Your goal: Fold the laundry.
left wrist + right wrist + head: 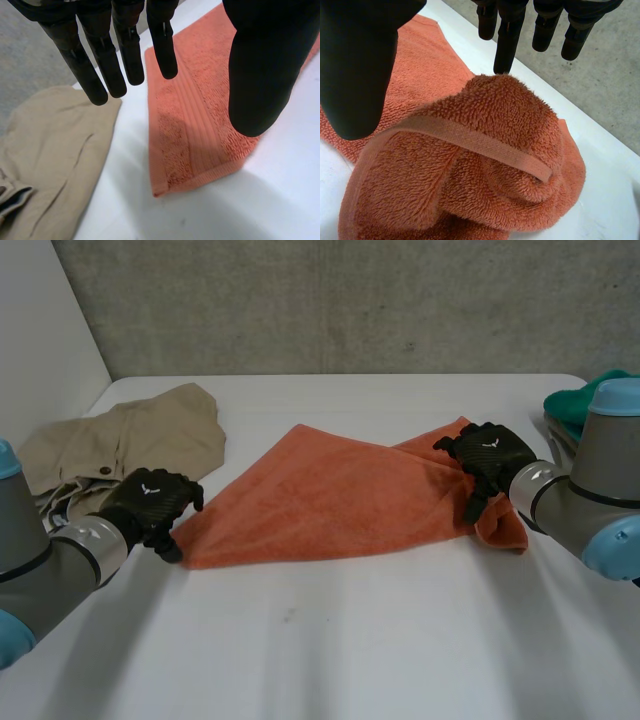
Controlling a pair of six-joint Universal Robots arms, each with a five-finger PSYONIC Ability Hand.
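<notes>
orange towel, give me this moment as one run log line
towel: mostly flat, right end bunched | left hand: open, at near left corner | right hand: open, over the bunched end | fold: not yet done

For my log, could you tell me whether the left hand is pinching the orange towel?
No, the left hand is open, fingers and thumb straight, above a corner of the orange towel.

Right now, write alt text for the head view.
Orange towel on a white table: left hand open at one corner, right hand open over the bunched opposite end. Beige garment beyond the left hand.
</notes>
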